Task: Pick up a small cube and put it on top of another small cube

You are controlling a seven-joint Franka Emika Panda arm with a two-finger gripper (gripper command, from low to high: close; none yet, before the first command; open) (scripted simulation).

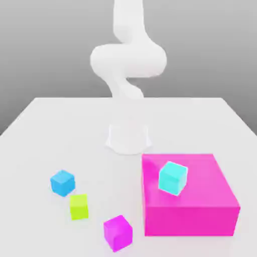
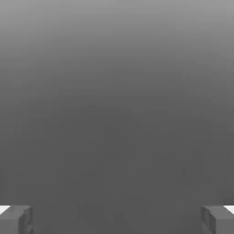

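Hand (image 2: pixel 117 220): open wide
Magenta cube (image 1: pixel 118 233): away from the hand, on the desk (image 1: pixel 201 125)
Lime cube (image 1: pixel 79 207): also away from it, between magenta and blue cube (image 1: pixel 62 183)
Big block (image 1: pixel 188 219): away from it, cyan cube (image 1: pixel 172 178) on top

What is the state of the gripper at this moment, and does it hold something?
Gripper: open, fingers wide apart, holding nothing.
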